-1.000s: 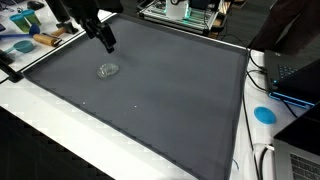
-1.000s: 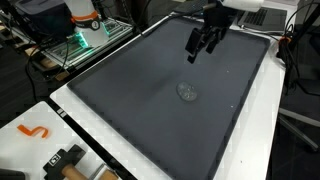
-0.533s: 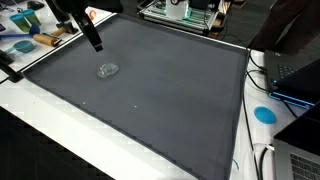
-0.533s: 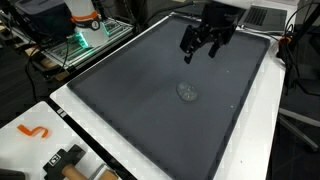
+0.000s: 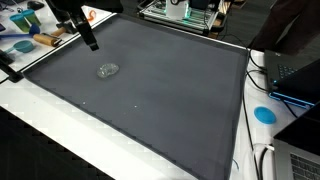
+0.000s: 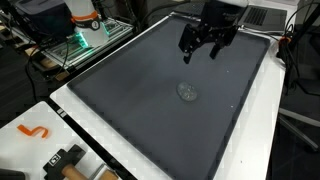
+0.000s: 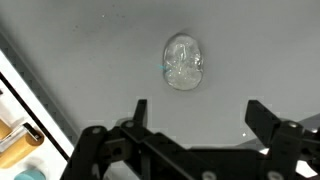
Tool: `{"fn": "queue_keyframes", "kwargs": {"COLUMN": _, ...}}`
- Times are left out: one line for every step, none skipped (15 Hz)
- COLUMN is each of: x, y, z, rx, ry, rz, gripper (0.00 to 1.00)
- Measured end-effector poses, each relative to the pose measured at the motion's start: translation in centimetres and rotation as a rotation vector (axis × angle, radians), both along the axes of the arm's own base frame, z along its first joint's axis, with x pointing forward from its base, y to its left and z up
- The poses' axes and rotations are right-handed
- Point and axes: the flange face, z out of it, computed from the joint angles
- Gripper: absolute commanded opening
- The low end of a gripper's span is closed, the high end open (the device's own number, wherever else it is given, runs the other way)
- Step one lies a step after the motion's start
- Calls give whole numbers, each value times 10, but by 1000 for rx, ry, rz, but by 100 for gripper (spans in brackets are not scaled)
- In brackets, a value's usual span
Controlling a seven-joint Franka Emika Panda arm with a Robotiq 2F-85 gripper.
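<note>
- The gripper (image 6: 198, 55) hangs above the grey mat (image 6: 140, 100) with its jaws wide apart, and nothing is between them.
- In the wrist view the gripper (image 7: 196, 115) shows two dark fingers (image 7: 140, 108), one at each side, with bare mat between them.
- A small clear lump (image 7: 184, 61), crumpled and shiny, lies flat on the mat, beyond the fingertips and not touching them.
- In both exterior views the clear lump (image 5: 108, 70) (image 6: 187, 92) is near the gripper (image 5: 91, 40) but apart from it, lying inward on the mat from it.
- The mat (image 5: 170, 100) covers most of the white bench (image 5: 60, 125).
- A blue disc (image 5: 264, 114) lies on the bench outside the mat.
- An orange hook (image 6: 33, 131) lies at a corner of the bench, well apart from the lump.
</note>
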Motion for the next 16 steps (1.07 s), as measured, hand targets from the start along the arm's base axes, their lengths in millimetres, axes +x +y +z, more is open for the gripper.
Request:
{"fn": "queue_keyframes", "kwargs": {"x": 0, "y": 0, "z": 0, "rx": 0, "ry": 0, "rz": 0, "gripper": 100}}
{"fn": "queue_keyframes", "kwargs": {"x": 0, "y": 0, "z": 0, "rx": 0, "ry": 0, "rz": 0, "gripper": 100}}
{"fn": "queue_keyframes", "kwargs": {"x": 0, "y": 1, "z": -1, "rx": 6, "ry": 3, "rz": -4, "gripper": 100}}
{"fn": "queue_keyframes", "kwargs": {"x": 0, "y": 0, "z": -4, "rx": 25, "ry": 8, "rz": -21, "gripper": 100}}
{"fn": "queue_keyframes", "kwargs": {"x": -1, "y": -1, "z": -10, "rx": 50, "ry": 17, "rz": -53, "gripper": 100}}
{"fn": "queue_keyframes", "kwargs": {"x": -1, "y": -4, "z": -19, "rx": 76, "ry": 28, "rz": -85, "gripper": 100}}
{"fn": "queue_keyframes", "kwargs": {"x": -2, "y": -7, "z": -27, "rx": 102, "ry": 40, "rz": -116, "gripper": 100}}
{"fn": "queue_keyframes", "kwargs": {"x": -3, "y": -10, "z": -37, "rx": 125, "ry": 51, "rz": -150, "gripper": 100}}
{"fn": "queue_keyframes", "kwargs": {"x": -4, "y": -15, "z": -46, "rx": 145, "ry": 63, "rz": -188, "gripper": 100}}
{"fn": "queue_keyframes", "kwargs": {"x": -5, "y": -19, "z": -55, "rx": 162, "ry": 74, "rz": -223, "gripper": 100}}
{"fn": "queue_keyframes", "kwargs": {"x": -6, "y": -23, "z": -63, "rx": 179, "ry": 85, "rz": -259, "gripper": 100}}
{"fn": "queue_keyframes", "kwargs": {"x": -7, "y": -28, "z": -71, "rx": 195, "ry": 93, "rz": -292, "gripper": 100}}
{"fn": "queue_keyframes", "kwargs": {"x": -8, "y": -31, "z": -78, "rx": 208, "ry": 95, "rz": -323, "gripper": 100}}
{"fn": "queue_keyframes", "kwargs": {"x": -9, "y": -34, "z": -83, "rx": 217, "ry": 95, "rz": -353, "gripper": 100}}
{"fn": "queue_keyframes", "kwargs": {"x": -10, "y": -37, "z": -89, "rx": 222, "ry": 90, "rz": -381, "gripper": 100}}
{"fn": "queue_keyframes", "kwargs": {"x": -10, "y": -38, "z": -94, "rx": 223, "ry": 85, "rz": -409, "gripper": 100}}
